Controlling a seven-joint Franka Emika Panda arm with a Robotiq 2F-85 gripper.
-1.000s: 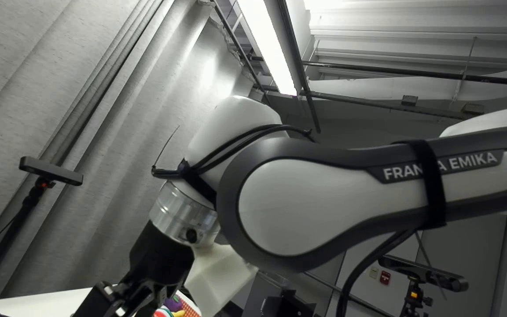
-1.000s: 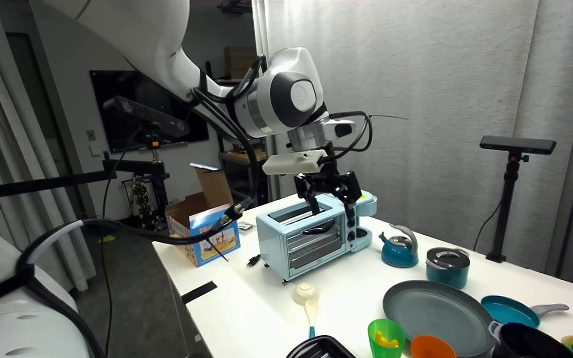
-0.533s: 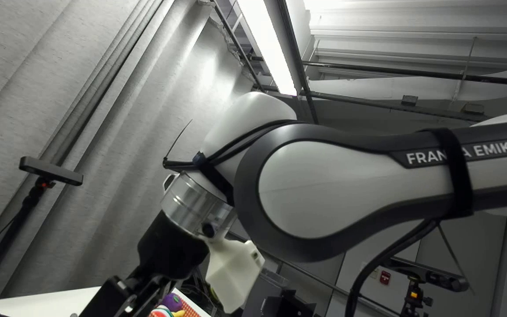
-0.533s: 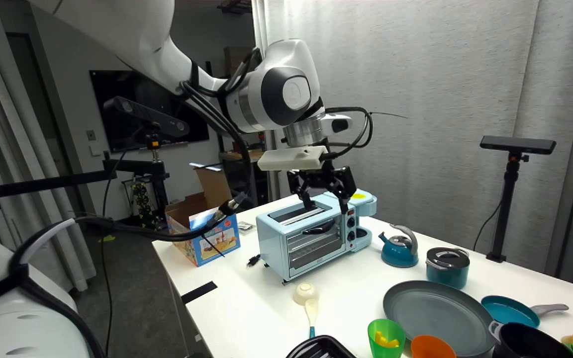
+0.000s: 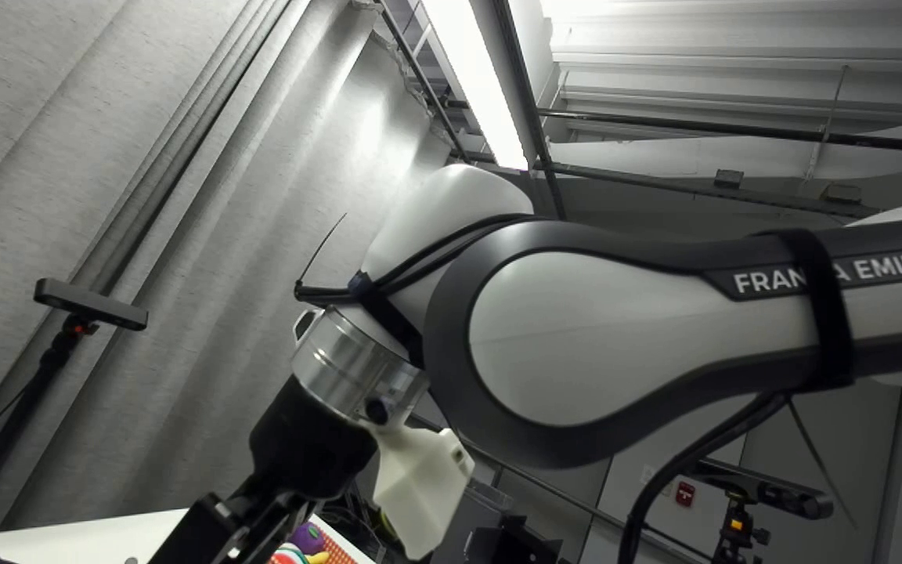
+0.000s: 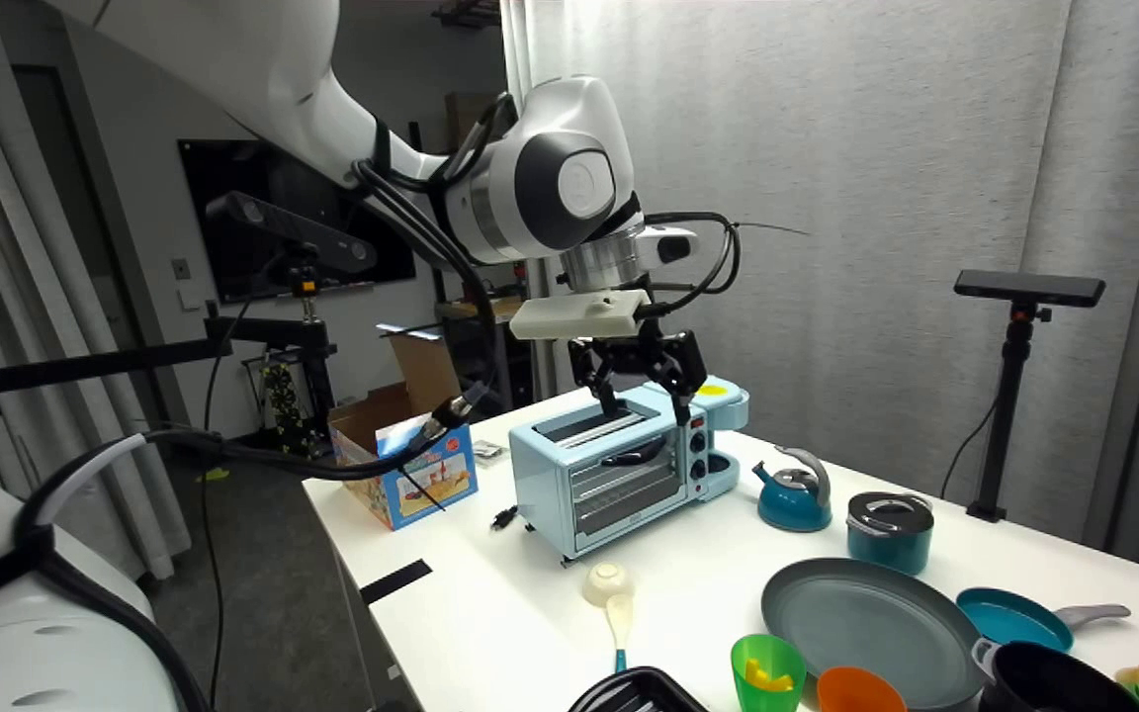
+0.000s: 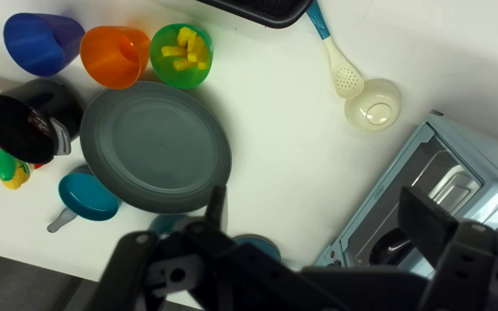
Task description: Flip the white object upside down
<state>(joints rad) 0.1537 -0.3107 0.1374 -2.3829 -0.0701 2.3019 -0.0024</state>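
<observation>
The white object looks like a small cream bowl (image 6: pixel 601 589) on the table in front of the toaster oven. It appears to rest bottom up, with its round foot ring showing in the wrist view (image 7: pixel 378 113). The head of a white slotted spoon (image 7: pixel 346 80) with a teal handle lies against or over its edge. My gripper (image 6: pixel 648 413) is open and empty, high above the table, over the toaster oven in an exterior view. In the wrist view its spread fingers (image 7: pixel 314 192) are below the bowl in the picture, with nothing between them.
A light blue toaster oven (image 6: pixel 594 475) stands behind the bowl. A grey plate (image 7: pixel 156 142), a green cup (image 7: pixel 180 77), an orange cup (image 7: pixel 110 56), a kettle (image 6: pixel 794 502), a lidded pot (image 6: pixel 888 544) and a black tray (image 7: pixel 270 11) are also on the table. An open box (image 6: pixel 401 465) stands at its edge.
The arm and gripper have moved a little up and back, to the left in one view and to the right in another, then slowed. The gripper stays open. The bowl and spoon have not moved.
</observation>
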